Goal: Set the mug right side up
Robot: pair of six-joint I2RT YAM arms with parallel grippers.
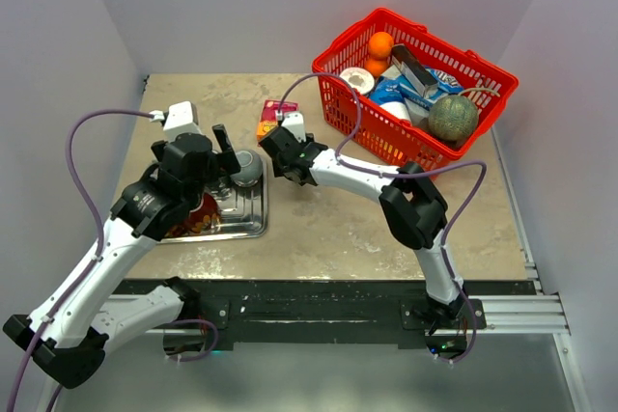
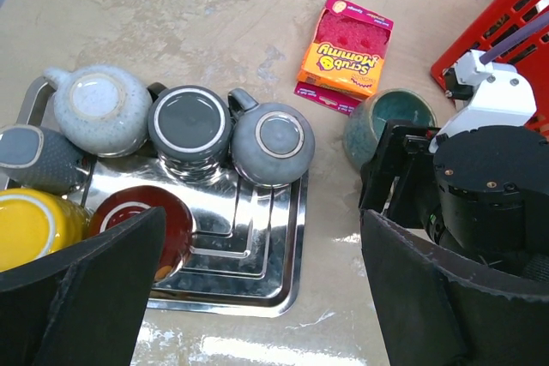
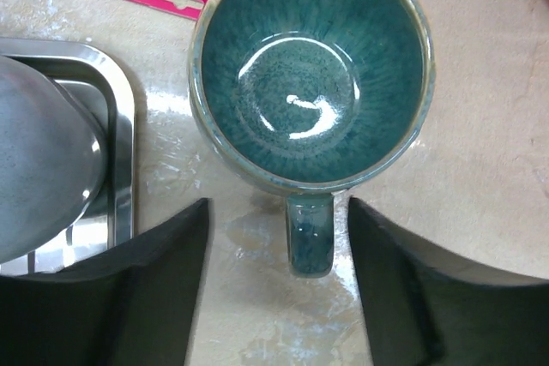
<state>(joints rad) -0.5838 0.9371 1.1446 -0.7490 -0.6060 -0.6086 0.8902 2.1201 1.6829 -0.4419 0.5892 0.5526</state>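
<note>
**benchwatcher:** Since the teal mug (image 3: 313, 75) already sits mouth-up on the bench (image 3: 480, 169), just right of the steel tray (image 2: 287, 280), the flip itself looks done and this is the let-go stage. The right end effector (image 3: 279, 212) has its fingers spread either side of the handle, gripping nothing.

**yam_fan:** Agreed. Next move is probably just backing it off along the handle's line without clipping the handle. The left end effector (image 2: 263, 237) hangs wide open over the tray, holding nothing. Readable text: the sponge pack (image 2: 347, 49) says "Scrub Mommy", and its pink card reads "Super Soft & Absorbent".
</note>
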